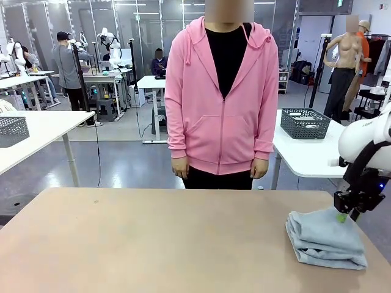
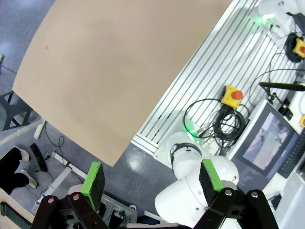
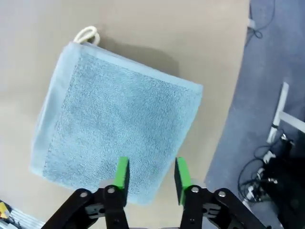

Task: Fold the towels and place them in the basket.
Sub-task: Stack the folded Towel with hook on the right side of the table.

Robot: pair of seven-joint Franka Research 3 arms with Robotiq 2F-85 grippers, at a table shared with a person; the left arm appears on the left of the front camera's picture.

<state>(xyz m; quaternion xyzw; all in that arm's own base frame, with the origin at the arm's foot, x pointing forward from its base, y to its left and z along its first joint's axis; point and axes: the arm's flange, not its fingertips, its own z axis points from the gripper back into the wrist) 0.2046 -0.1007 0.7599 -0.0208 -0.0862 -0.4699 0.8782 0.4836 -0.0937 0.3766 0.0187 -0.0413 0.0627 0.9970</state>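
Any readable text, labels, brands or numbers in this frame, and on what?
None can be read.
Green sign on the far wall: too small to read.
Monitor beside the table, left wrist view: screen blurred, no legible text.
Folded towel: no print; just a white cord loop at one corner.
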